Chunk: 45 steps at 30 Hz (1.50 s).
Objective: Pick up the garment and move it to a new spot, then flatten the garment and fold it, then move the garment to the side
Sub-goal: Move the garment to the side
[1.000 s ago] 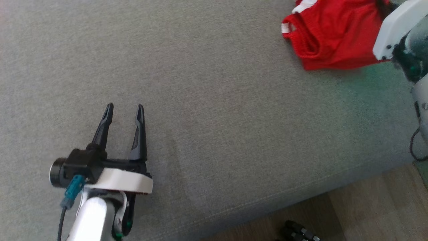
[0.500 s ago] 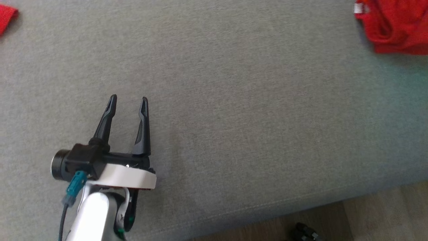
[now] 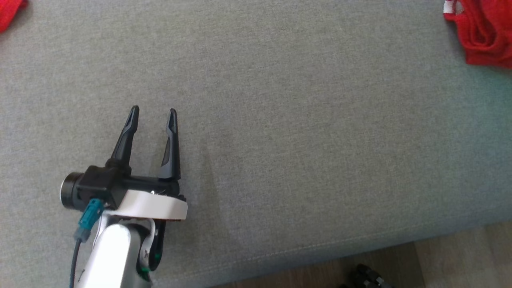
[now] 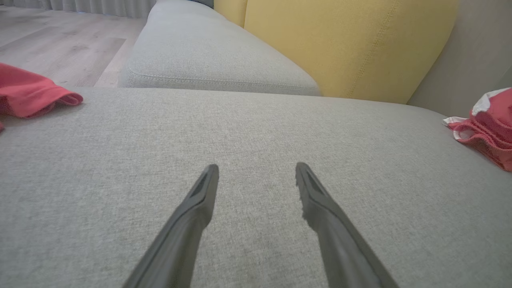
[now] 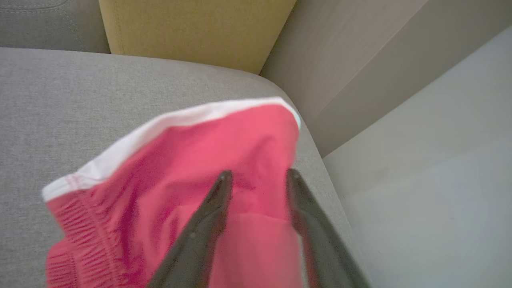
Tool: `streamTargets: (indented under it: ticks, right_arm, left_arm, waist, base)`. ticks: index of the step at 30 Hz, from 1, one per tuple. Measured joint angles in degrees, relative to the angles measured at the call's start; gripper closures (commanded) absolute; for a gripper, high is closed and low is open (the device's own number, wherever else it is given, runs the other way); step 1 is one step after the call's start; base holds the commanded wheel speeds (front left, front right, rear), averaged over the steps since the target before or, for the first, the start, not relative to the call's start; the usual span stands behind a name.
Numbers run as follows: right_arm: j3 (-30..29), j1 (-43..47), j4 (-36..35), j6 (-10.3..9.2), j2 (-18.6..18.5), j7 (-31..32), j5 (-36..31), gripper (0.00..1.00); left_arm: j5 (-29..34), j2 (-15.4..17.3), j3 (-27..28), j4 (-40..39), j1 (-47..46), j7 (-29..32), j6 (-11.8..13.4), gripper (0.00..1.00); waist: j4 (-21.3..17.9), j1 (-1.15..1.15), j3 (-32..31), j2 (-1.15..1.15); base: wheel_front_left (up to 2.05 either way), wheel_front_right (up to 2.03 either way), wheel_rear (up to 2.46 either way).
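The garment point(image 3: 486, 36) is red with white trim and lies bunched at the far right end of the grey sofa seat point(image 3: 300, 120). In the right wrist view my right gripper point(image 5: 258, 178) hovers just over the garment point(image 5: 160, 180), its fingers apart with red fabric showing through the gap and nothing pinched. My left gripper point(image 3: 153, 114) stands open over bare cushion at the lower left, far from the garment point(image 4: 490, 128). In the left wrist view the left gripper point(image 4: 256, 174) has only grey fabric between its fingers.
Another red cloth point(image 3: 10, 14) lies at the seat's far left end point(image 4: 28, 92). A yellow back cushion point(image 4: 340, 44) stands behind the seat. The sofa's front edge and the wooden floor point(image 3: 460, 256) run along the bottom right, with a dark object point(image 3: 366, 276) on the floor.
The head camera has swung left: the garment slid to the right edge, the other red cloth came in at top left, and the right forearm passed out of the picture. The left gripper stays open.
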Motion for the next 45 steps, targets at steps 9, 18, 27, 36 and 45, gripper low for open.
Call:
streamTargets:
  ticks: [9,18,27,36,45]
  right_arm:
    - [-5.1,0.2,-2.6,0.0,2.7,0.0,-6.1,0.0]
    - [-7.0,0.4,-3.5,0.0,6.4,-3.9,-8.0,0.0]
    - [0.9,1.7,2.9,0.0,14.1,-16.6,0.0,0.0]
    - [5.0,12.9,2.9,0.0,17.8,-25.2,12.0,0.0]
    - [9.6,36.1,-19.6,0.0,20.7,-25.7,23.9,0.0]
  left_arm:
    - [-0.6,0.0,0.0,0.4,0.0,-0.1,0.0,0.0]
    - [-1.1,-0.1,0.3,1.3,0.0,-0.1,0.5,0.0]
    - [-2.7,-0.7,3.9,2.1,2.0,-0.1,1.5,0.0]
    - [-3.2,-1.8,5.7,2.2,10.2,-0.1,3.7,0.0]
    - [-3.5,-1.9,5.6,1.4,16.5,-0.1,5.1,0.0]
  waist:
    - [-0.2,0.0,-0.6,0.0]
    - [0.1,0.0,-3.2,0.0]
    - [2.2,0.0,-11.2,0.0]
    - [6.1,0.0,-19.9,0.0]
    - [10.5,0.0,-25.8,0.0]
  base:
    - [0.0,0.0,0.0]
    - [0.0,0.0,0.0]
    - [0.0,0.0,0.0]
    - [0.0,0.0,0.0]
    - [0.0,0.0,0.0]
